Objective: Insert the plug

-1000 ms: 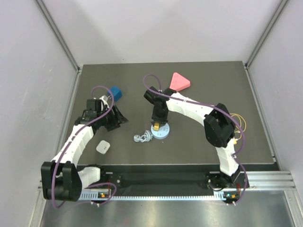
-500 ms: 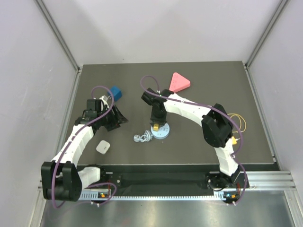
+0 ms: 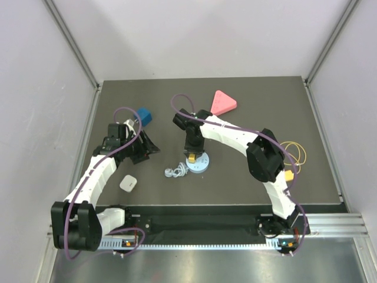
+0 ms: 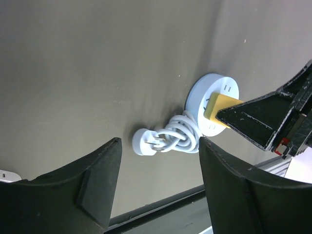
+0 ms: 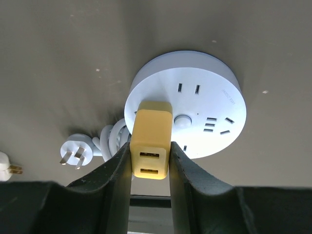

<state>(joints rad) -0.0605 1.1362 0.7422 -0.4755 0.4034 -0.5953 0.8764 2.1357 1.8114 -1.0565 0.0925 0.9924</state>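
A dark grey mat (image 3: 253,118) covers the table between pale walls. Far left on it, near the front edge, lies a small white adapter (image 3: 128,183) with gold prongs. Behind it the left gripper (image 3: 146,148) hangs low over the mat with its jaws spread wide and nothing between them. A blue block (image 3: 144,115) sits just beyond that arm's wrist. Toward the middle is a coiled white cord (image 4: 183,136), ending in a flat round white wall plug (image 4: 146,142) that lies prongs up just left of the coil. The cord runs into a round white socket hub (image 5: 204,97), flat on the mat and touching the coil. The right gripper (image 5: 150,151) comes down on the hub's left side, its jaws narrow and clamped on the two sides of a yellow USB charger plug (image 5: 152,124). The charger's far end meets the hub's face by the centre button; whether its prongs are seated cannot be told. Farther back and to the right rests a pink triangular block (image 3: 224,101), and at the far right a yellow cord with a yellow block at its end lies beside the right arm's elbow.
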